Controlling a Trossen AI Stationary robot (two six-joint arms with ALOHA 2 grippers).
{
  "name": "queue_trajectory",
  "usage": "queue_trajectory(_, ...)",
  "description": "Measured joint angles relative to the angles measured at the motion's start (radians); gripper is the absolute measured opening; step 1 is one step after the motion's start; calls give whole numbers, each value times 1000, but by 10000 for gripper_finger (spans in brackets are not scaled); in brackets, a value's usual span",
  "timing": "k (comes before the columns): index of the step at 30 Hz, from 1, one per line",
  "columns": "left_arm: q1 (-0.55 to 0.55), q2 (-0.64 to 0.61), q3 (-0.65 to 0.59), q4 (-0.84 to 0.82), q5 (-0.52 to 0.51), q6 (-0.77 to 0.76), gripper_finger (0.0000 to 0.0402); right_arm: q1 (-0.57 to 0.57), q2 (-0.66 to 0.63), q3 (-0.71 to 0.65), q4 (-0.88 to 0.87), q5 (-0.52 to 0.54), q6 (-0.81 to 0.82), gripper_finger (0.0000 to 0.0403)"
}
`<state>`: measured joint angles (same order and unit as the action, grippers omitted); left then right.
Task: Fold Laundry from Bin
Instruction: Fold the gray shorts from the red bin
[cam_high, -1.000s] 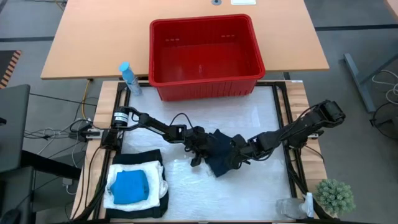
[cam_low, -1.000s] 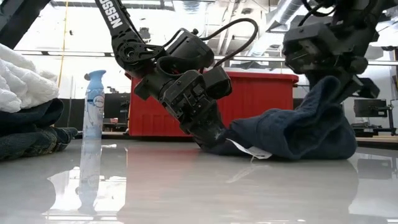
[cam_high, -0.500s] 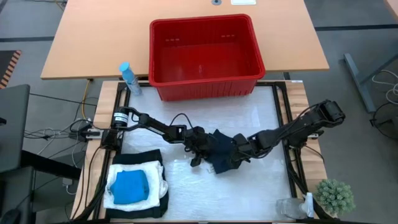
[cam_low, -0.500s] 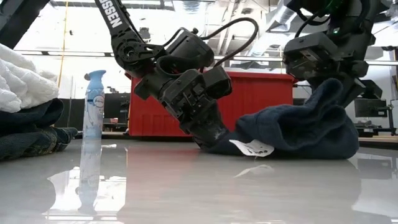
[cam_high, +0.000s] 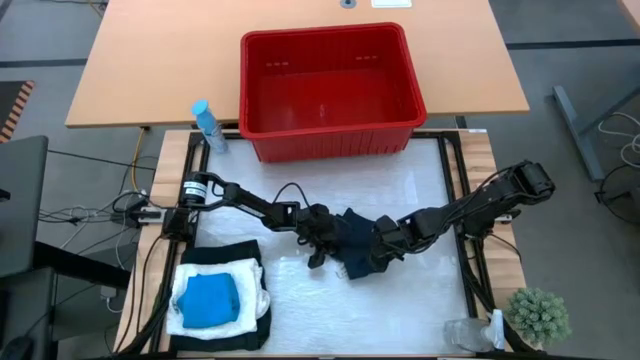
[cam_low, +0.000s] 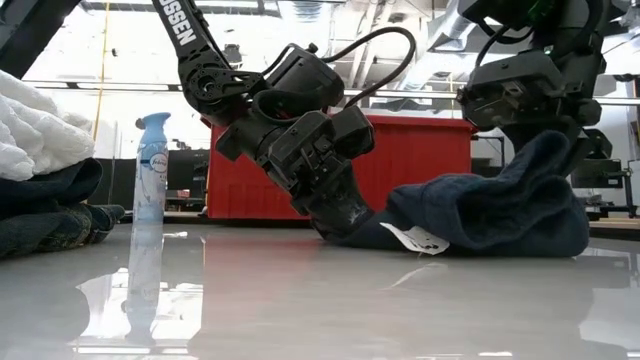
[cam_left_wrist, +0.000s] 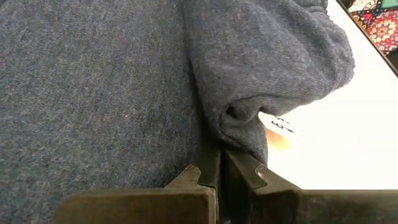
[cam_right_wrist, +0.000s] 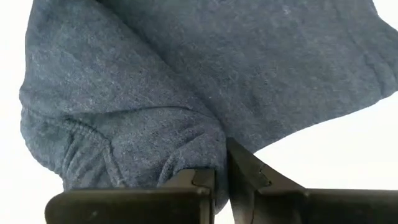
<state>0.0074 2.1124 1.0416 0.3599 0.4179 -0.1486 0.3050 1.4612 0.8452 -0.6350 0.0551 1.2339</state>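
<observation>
Tabletop (cam_high: 300, 310): dark blue garment (cam_high: 358, 243) mid-fold.
Left gripper (cam_high: 322, 238): jaws pinching its edge.
Right gripper (cam_high: 388, 243): jaws pinching another bunched part of it.

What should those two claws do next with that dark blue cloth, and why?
Probably draw apart, to spread the cloth flat. The left claw and right claw are each shut on the dark blue garment, which lies bunched in a heap on the table. It cannot be folded neatly like that. The red bin looks empty, and a folded stack waits nearby.
</observation>
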Motion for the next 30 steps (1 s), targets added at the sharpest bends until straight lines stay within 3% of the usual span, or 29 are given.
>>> queue_trajectory(9, 0, 0, 1, -2, -3, 4, 0, 0, 0, 0, -26, -37, -82, 71)
queue_trajectory(22, 1, 0, 1, -2, -3, 7, 0, -2, -1, 0, -68, -51, -191, 187)
queue_trajectory(30, 1, 0, 2, -3, -4, 7, 0, -13, -2, 0, -103, -61, -163, 202)
